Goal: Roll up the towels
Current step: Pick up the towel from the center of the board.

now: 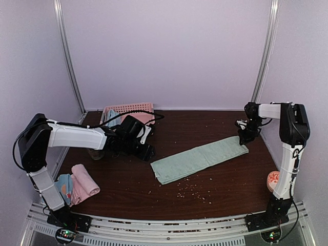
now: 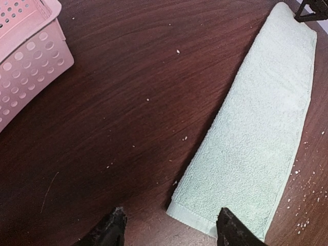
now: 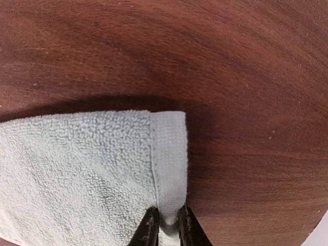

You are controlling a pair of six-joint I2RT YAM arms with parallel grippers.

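So, near left edge: pink towel (image 1: pixel 84 183) looks already rolled, dotted blue towel (image 1: pixel 64 185) touching it.
Mid-table: sage green towel (image 1: pixel 200 159), folded into a long flat strip.
Left gripper (image 2: pixel 171 231): spread, hovering over the strip's near end.
Right gripper (image 3: pixel 165 225): pinching the far hem.
Handling: light and floppy, probably bunches; grab the hem corners.
Far back: basket (image 1: pixel 128 108).

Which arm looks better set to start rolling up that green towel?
Right, probably. The right gripper is pinched on the hem at one end of the green towel, so it could start the roll there. The left gripper hangs open near the other end, holding nothing.
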